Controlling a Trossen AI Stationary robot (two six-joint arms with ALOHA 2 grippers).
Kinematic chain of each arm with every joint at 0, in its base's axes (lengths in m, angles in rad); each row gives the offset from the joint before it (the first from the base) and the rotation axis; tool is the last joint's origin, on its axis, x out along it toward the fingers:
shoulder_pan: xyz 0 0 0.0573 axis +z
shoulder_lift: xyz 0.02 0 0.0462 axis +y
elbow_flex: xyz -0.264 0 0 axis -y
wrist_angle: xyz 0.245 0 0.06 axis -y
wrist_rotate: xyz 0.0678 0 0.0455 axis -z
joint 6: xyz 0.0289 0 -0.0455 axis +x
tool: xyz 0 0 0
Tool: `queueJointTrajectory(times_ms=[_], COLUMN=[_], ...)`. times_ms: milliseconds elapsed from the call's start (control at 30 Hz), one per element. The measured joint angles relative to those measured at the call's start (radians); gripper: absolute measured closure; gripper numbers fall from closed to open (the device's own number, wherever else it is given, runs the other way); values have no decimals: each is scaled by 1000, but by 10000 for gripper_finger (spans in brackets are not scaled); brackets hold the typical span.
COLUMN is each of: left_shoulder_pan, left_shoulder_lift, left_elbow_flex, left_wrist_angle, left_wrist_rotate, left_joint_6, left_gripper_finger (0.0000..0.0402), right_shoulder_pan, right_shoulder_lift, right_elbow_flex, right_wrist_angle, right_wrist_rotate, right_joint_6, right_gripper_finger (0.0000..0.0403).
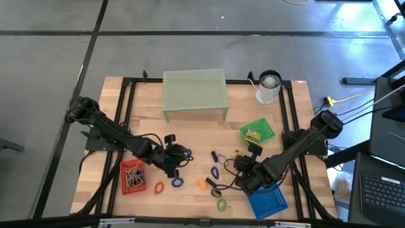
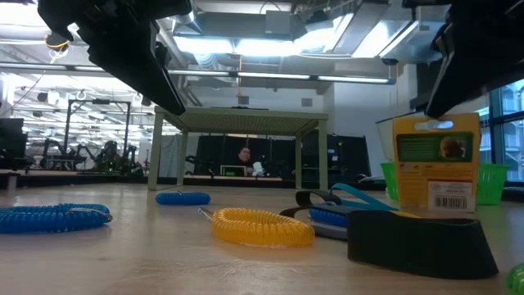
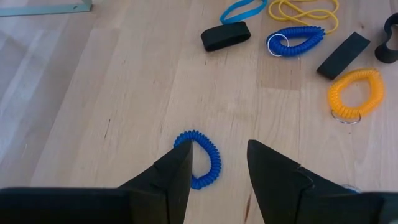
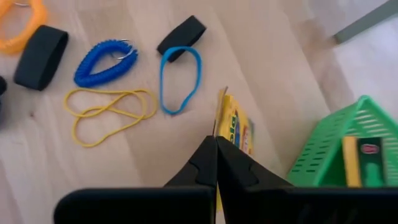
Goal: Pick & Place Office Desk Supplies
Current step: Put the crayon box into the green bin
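My left gripper [image 3: 217, 149] is open and hovers low over a small blue coil ring [image 3: 204, 159] lying flat on the wood, one finger on each side of it; whether they touch it I cannot tell. In the high view this gripper [image 1: 174, 162] is right of the red tray [image 1: 123, 185]. My right gripper [image 4: 216, 155] is shut on a yellow crayon box [image 4: 239, 128] near table centre [image 1: 243, 164]. Loose on the table are another blue coil [image 4: 102, 62], an orange coil [image 2: 262, 226], yellow rubber bands [image 4: 109, 112], a blue band [image 4: 180, 78] and black bands [image 4: 40, 56]. My right gripper pinches the yellow crayon box between its two shut fingers by the narrow top edge [image 4: 219, 124], coming from above. The box [image 2: 434, 168] hangs upright below the fingers. A black band [image 2: 417, 242] hides its lower end, so whether it is lifted clear does not show.
The green tray [image 1: 266, 126] with a second yellow box [image 4: 351, 163] sits at far right, and the blue tray [image 1: 269, 204] at the near right edge. A pale green mesh riser [image 1: 195, 92] and a cup [image 1: 269, 87] stand along the far side. A person [image 2: 244, 156] shows far behind.
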Motion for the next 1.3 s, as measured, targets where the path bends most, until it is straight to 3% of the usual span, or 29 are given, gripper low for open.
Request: queueJointTrajectory(times_ms=[500,933,1067,1200,1300], left_shoulder_pan=[0,0,0,0,0], left_shoulder_lift=[0,0,0,0,0], left_elbow_flex=[0,0,0,0,0], left_wrist_angle=[0,42,54,61,96], left_wrist_rotate=[1,1,1,-10,-74], left_joint_6=[-1,-1,0,0,3], left_gripper_finger=[254,254,254,254,254], right_shoulder_pan=[-9,-10,-10,-10,-17], right_shoulder_lift=[-67,-157,-175,-176,-171], right_elbow_flex=[0,0,0,0,0], right_wrist_angle=[-78,-110,-109,-92,-69], right_wrist_rotate=[63,190,184,105,44], right_joint_6=[38,53,57,96,173], right_gripper_finger=[403,403,403,402,388])
